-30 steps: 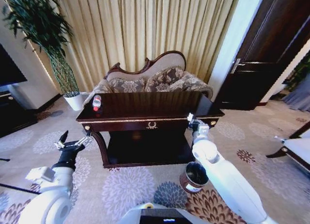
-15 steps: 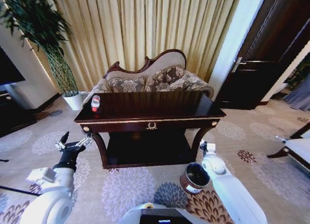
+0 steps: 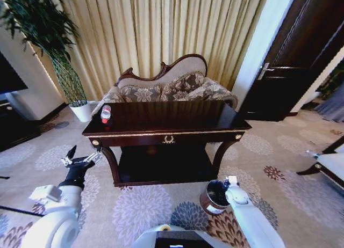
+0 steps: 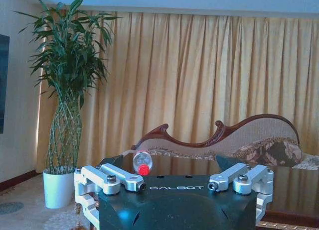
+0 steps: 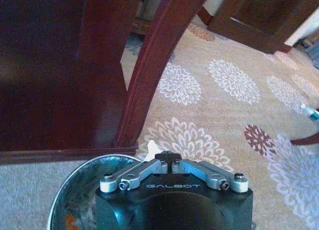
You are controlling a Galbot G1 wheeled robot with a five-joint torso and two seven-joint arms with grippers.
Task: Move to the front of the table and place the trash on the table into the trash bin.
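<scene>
Bottle (image 3: 106,114) lies on its side at the table's (image 3: 161,131) left end; likely light, thin-walled and slick, so best gripped across the mid-body near the label. Left gripper (image 3: 80,158) hangs wide open and empty, raised beside that end. Right gripper (image 5: 169,155), fingertips pinched together over a white wad (image 5: 151,145), sits above the trash bin (image 3: 214,197); bin contents are hard to make out.

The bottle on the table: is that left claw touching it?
Apart. In the head view the bottle lies on the table corner, while the left gripper hangs nearer the camera with carpet between them, jaws open.
</scene>
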